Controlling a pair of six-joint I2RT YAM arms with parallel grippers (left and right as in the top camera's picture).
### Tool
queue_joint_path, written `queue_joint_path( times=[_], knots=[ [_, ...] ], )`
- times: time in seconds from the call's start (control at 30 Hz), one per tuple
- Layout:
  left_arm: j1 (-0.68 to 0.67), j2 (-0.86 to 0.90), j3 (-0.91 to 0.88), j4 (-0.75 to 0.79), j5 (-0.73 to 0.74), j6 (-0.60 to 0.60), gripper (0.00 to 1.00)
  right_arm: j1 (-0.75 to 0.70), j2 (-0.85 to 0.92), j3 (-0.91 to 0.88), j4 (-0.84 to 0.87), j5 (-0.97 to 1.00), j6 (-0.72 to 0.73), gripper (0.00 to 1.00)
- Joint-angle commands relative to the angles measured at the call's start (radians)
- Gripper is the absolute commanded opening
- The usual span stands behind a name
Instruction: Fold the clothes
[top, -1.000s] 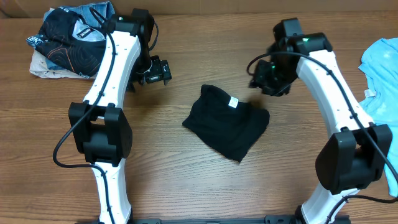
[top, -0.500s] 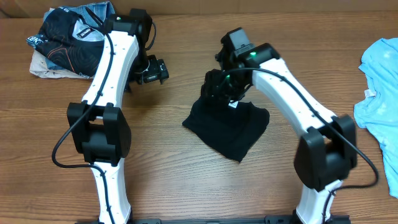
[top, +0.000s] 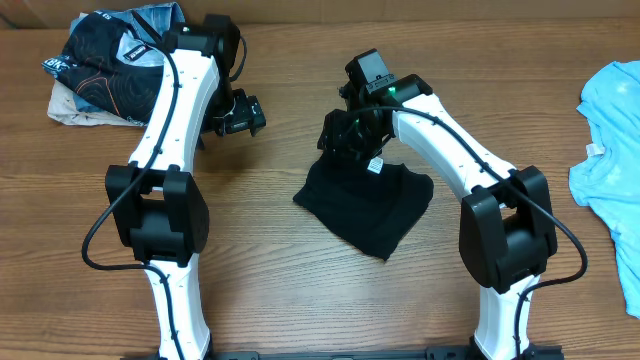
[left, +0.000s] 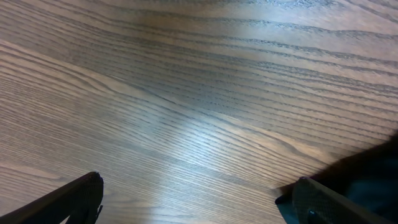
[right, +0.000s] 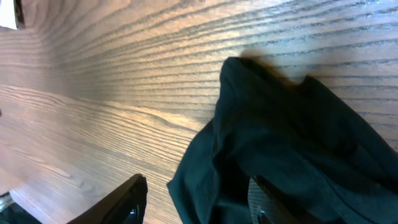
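The black shirt (top: 370, 205) lies folded in a small bundle at the table's middle, its white neck label (top: 376, 165) showing near its top edge. My right gripper (top: 345, 140) is open over the shirt's top left corner; in the right wrist view its fingers (right: 199, 202) straddle the dark cloth's edge (right: 280, 143). My left gripper (top: 243, 115) is open and empty, left of the shirt, above bare wood (left: 186, 124). A light blue T-shirt (top: 610, 130) lies at the right edge.
A pile of dark and patterned garments (top: 110, 65) sits at the back left corner. The wooden table (top: 300, 290) runs under everything.
My right arm has swung left from the right side to the black shirt's top left corner. The left gripper has edged slightly left.
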Motion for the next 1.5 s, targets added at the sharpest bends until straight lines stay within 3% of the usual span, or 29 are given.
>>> queue_joint_path(
  times=[0.0,0.3,0.5,0.67,0.8,1.27,1.47],
  knots=[
    [0.002,-0.032,-0.002,-0.003,-0.017,-0.014,1.0,0.014,0.023,0.01,0.015,-0.008,0.029,0.54],
    [0.002,-0.032,-0.002,-0.007,-0.017,-0.014,1.0,0.047,0.075,0.01,0.046,0.024,0.068,0.53],
    [0.002,-0.032,-0.002,-0.011,-0.017,-0.014,1.0,0.047,0.075,0.01,0.055,0.06,0.084,0.38],
    [0.002,-0.032,-0.002,-0.012,-0.017,-0.013,1.0,0.045,0.075,0.01,0.055,0.078,0.084,0.13],
    [0.002,-0.032,-0.002,-0.017,-0.018,-0.01,1.0,0.035,0.075,0.014,0.054,0.101,0.083,0.05],
    [0.002,-0.032,-0.002,-0.016,-0.018,-0.01,1.0,-0.031,0.074,0.262,-0.237,0.191,0.046,0.04],
    [0.002,-0.032,-0.002,-0.017,-0.017,-0.01,1.0,-0.031,0.075,0.254,-0.28,0.301,0.046,0.06]
  ],
)
